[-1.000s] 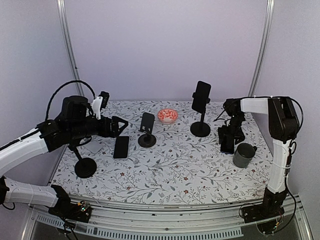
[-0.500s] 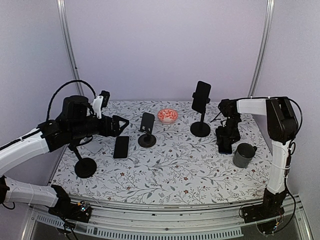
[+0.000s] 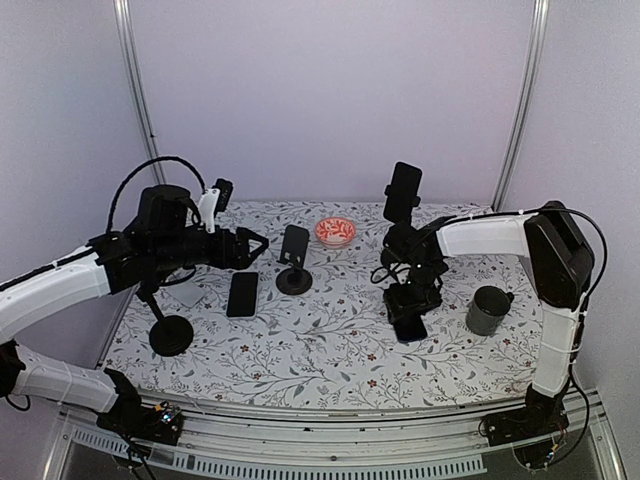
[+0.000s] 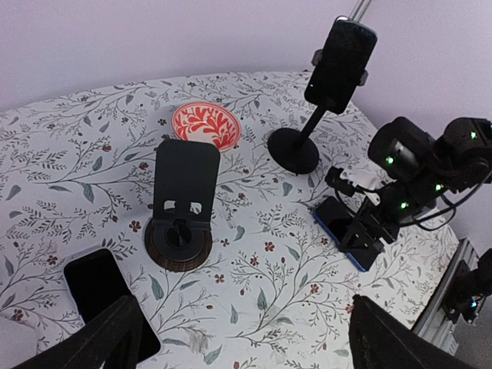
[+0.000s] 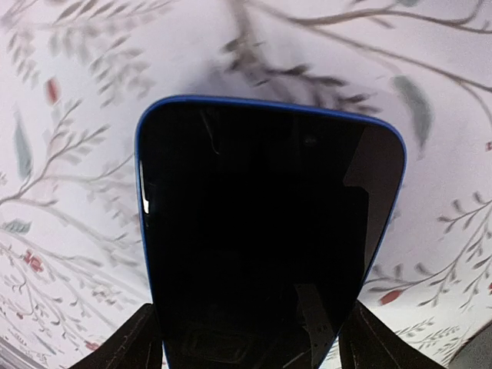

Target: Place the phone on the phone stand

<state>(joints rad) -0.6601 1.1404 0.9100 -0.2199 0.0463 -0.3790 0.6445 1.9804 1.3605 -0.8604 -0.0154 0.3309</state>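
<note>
The right gripper (image 3: 406, 306) hangs low over the middle of the table. Its fingers (image 5: 143, 343) pinch the blue-edged phone (image 5: 261, 231) at its two long sides. The phone is just above the cloth or touching it; I cannot tell which. The low stand (image 4: 184, 181) is free and stands well apart to the left. So I think the phone must be lifted first, then tilted to the slope of the back plate and let down until its lower edge sits on the small lip. The grip should open only after that. The left gripper (image 3: 248, 246) holds nothing, with its fingers (image 4: 104, 338) wide apart near this stand, and it may be in the way.

The walls (image 3: 330, 90) are pale lilac. The table (image 3: 330, 350) has a white cloth with a flower pattern. On it are a tall stand (image 3: 402, 256) carrying another phone, a grey mug (image 3: 487, 310), a black phone (image 3: 242, 293) lying flat, and a red bowl (image 3: 335, 231).
</note>
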